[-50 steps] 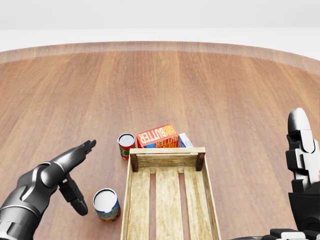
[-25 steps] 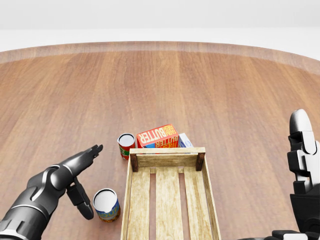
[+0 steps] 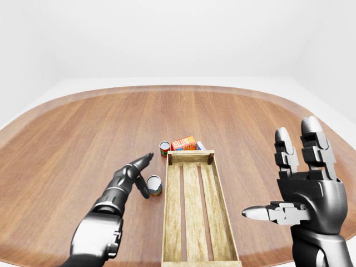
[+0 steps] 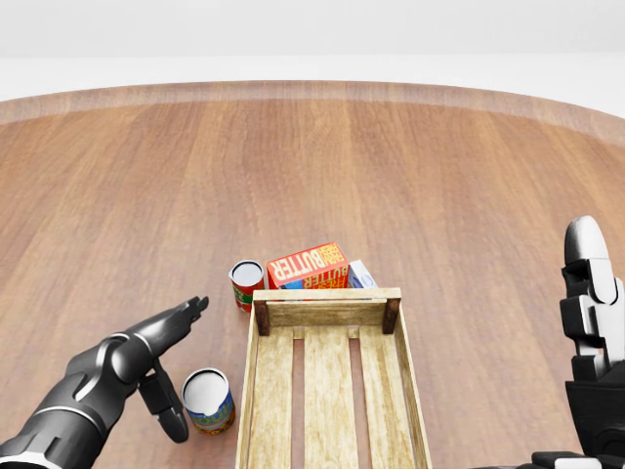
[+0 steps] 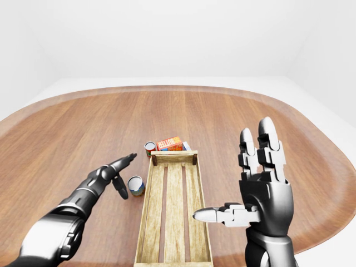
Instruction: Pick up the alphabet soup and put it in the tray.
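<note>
Fingers of the left hand are spread open and have crept closer to the can, thumb now just beside it, so a grasp looks near. The right hand waits open, raised over the desk. The can stands left of the tray; beyond it sit a second can and a butter box.
</note>
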{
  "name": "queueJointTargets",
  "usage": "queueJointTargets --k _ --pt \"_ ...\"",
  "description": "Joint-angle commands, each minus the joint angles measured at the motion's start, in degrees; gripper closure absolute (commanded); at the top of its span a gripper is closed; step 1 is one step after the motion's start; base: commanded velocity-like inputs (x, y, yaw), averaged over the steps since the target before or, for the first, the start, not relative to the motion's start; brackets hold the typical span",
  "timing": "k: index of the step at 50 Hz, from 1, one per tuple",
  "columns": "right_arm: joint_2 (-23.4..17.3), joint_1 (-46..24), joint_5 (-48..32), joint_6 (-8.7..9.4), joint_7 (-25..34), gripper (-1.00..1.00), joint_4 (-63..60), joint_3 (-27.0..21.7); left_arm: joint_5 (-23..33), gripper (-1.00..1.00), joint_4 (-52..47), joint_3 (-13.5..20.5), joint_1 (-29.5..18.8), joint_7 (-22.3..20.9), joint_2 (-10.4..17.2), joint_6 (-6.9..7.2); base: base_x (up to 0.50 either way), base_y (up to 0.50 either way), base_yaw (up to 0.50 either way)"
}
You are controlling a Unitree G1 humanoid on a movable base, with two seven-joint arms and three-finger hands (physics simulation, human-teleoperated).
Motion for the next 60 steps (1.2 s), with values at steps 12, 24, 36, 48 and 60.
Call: queueJointTargets --k 12,24,36,48,60 --pt "0.26 0.55 0.69 0.00 0.43 -1.00 -0.13 -0.52 0.74 -1.00 1.43 -0.15 -1.21 -0.48 -0.61 0.00 0.00 0.00 0.00" --pt "-0.25 -0.12 -0.88 0.00 -0.37 -1.00 -0.13 0.52 0.81 -1.00 1.25 -0.03 -1.20 -0.95 -0.16 0.00 0.00 0.00 0.00" --pt "-0.53 -0.18 -1.66 0.00 -0.53 -1.00 -0.09 1.12 0.70 -1.00 1.26 0.02 -1.28 -0.96 -0.18 0.00 0.00 0.00 0.00" --pt "-0.48 -0.12 -1.75 0.00 -0.62 -1.00 -0.98 1.02 2.93 -1.00 3.58 -0.98 -0.38 1.18 -0.89 0.00 0.00 0.00 0.00" --pt "-0.51 0.40 -2.70 0.00 -0.63 -1.00 -0.27 1.76 3.76 -1.00 4.98 -0.53 0.04 1.35 -1.67 0.00 0.00 0.00 0.00"
